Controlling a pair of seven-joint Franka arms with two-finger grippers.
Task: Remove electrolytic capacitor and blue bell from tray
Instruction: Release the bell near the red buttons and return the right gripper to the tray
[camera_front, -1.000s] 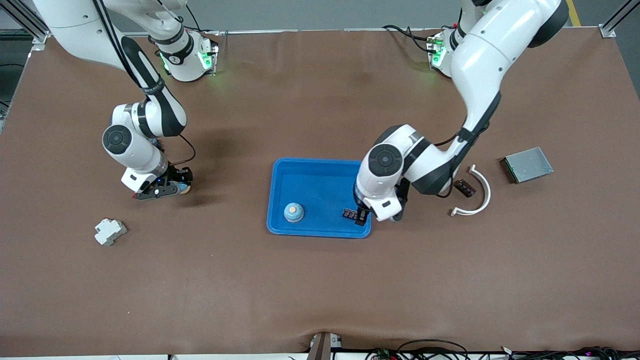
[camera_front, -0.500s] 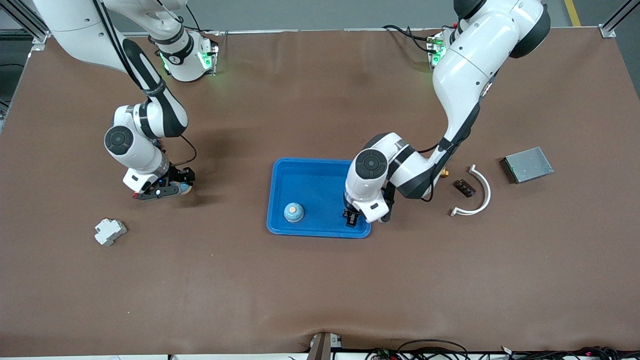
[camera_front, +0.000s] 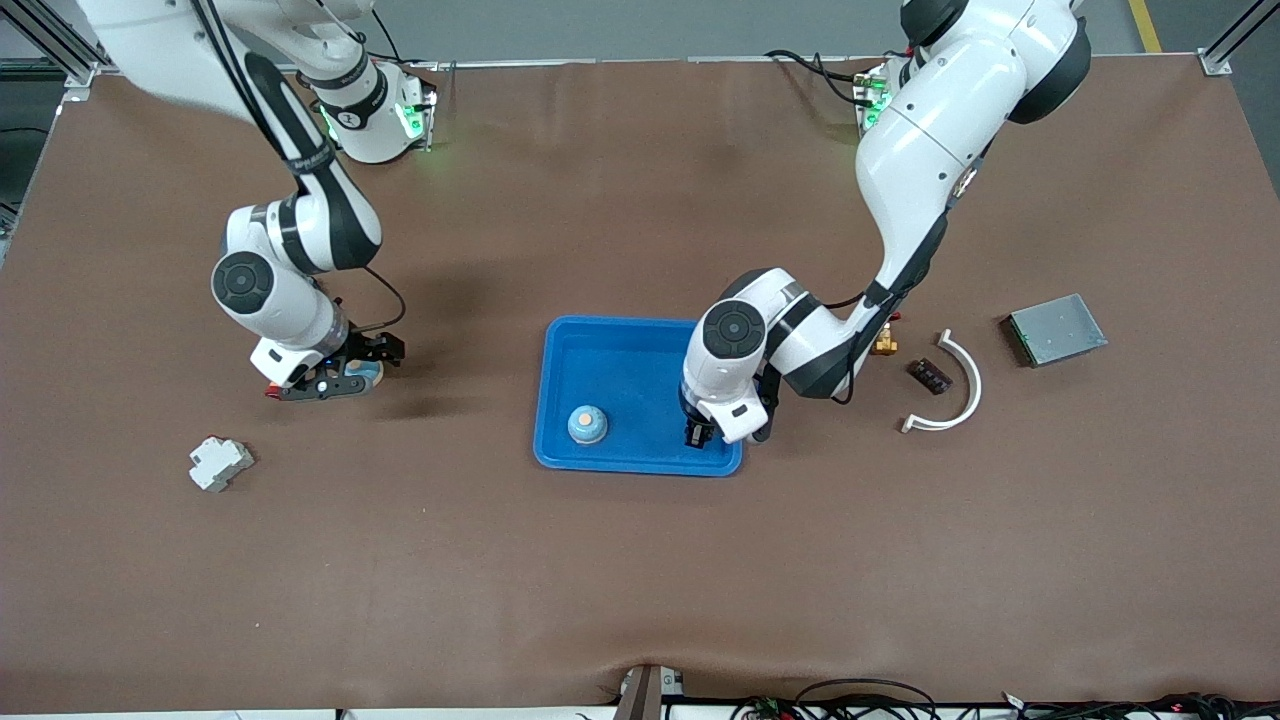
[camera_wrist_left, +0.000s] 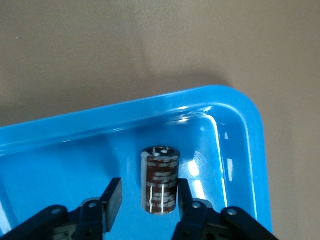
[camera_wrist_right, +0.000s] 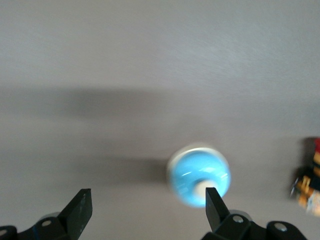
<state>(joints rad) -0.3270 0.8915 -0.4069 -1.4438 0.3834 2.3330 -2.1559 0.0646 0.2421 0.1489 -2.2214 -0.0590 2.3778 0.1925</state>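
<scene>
The left claw (camera_wrist_left: 148, 197) stands released astride the capacitor lying on its side in the blue tray's (camera_front: 620, 345) five o'clock corner. The right claw (camera_wrist_right: 147, 202), released wide, hangs over a blue bell (camera_wrist_right: 199, 175) at the tray's nine o'clock

tray (camera_wrist_left: 240, 130): glossy blue plastic | capacitor (camera_wrist_left: 161, 180): shiny brown sleeve | table (camera_front: 640, 580): matt brown

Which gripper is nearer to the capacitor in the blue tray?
Left. The left gripper is open around the capacitor in the blue tray; the right gripper is off the tray, toward the right arm's end.
</scene>
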